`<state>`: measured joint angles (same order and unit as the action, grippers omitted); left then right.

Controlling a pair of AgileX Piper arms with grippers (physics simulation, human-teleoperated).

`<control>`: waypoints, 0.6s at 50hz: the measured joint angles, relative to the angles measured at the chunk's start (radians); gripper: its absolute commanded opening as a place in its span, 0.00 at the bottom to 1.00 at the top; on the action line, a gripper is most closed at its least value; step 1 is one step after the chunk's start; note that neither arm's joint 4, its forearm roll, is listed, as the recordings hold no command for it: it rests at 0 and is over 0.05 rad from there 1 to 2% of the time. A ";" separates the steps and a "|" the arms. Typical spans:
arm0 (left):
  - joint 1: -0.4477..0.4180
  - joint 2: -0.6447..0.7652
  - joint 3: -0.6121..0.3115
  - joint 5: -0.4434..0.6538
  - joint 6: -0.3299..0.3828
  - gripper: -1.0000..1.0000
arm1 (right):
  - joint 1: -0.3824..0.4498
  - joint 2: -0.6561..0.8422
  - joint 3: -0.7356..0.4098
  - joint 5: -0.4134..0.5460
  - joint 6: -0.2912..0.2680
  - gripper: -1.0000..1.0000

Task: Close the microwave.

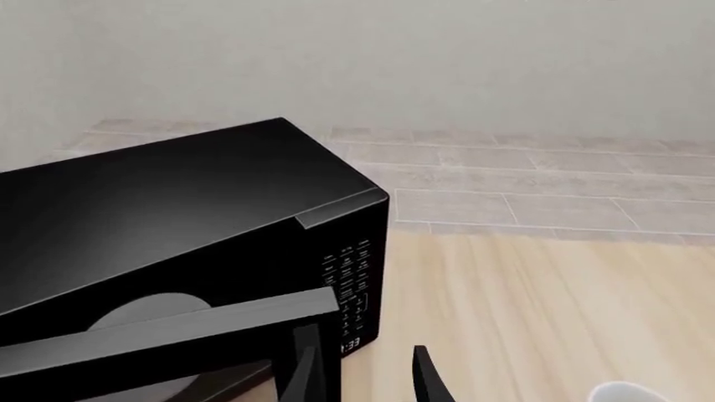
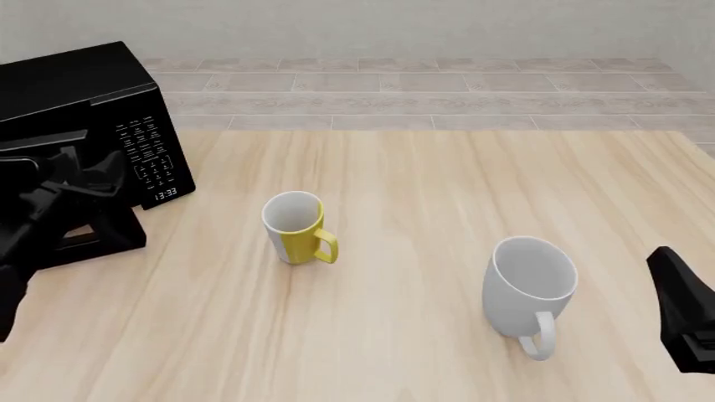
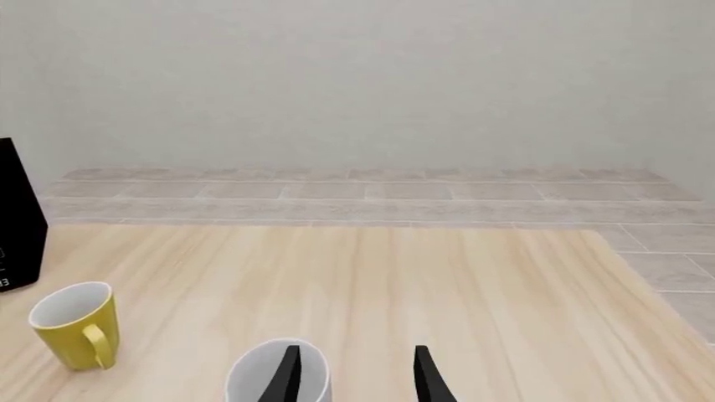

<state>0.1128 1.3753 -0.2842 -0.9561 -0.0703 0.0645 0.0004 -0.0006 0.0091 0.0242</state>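
Pale wood planks with fine grain make up the table (image 2: 447,167), its far edge meeting a floor of light grey-beige tiles (image 2: 447,84) that runs back to a plain off-white wall (image 3: 357,84).

At the table's far left corner stands the microwave (image 2: 67,84), glossy black, its white-marked keypad and small clock facing the middle of the table. Its door (image 1: 167,331) stands partly open, the pale turntable visible behind it in the left wrist view.

Right against that door is the left gripper (image 1: 360,377), its fingers apart and clamping nothing.

Near the table's centre sits a yellow mug (image 2: 296,228), and to its right, nearer the arms, a white mug (image 2: 528,285). To the right of the white mug hangs the right gripper (image 3: 355,373), jaws spread and empty.
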 measured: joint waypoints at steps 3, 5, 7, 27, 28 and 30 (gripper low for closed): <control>0.001 0.004 -0.003 -0.002 -0.001 1.00 | 0.000 0.000 0.000 0.000 0.000 1.00; 0.001 0.006 -0.006 0.000 -0.002 1.00 | 0.001 0.000 0.000 -0.001 0.000 1.00; 0.002 0.007 -0.008 0.001 -0.002 1.00 | 0.000 0.000 0.000 -0.001 0.000 1.00; 0.007 0.027 -0.029 0.005 -0.005 1.00 | 0.000 0.000 0.000 0.001 0.002 1.00; 0.008 0.027 -0.029 0.005 -0.005 1.00 | 0.000 0.000 0.000 0.001 0.002 1.00; 0.008 0.028 -0.031 0.005 -0.004 1.00 | 0.001 0.000 0.000 0.001 0.003 1.00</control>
<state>0.1213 1.4036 -0.3148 -0.9508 -0.0746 0.0651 0.0005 -0.0008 0.0098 0.0267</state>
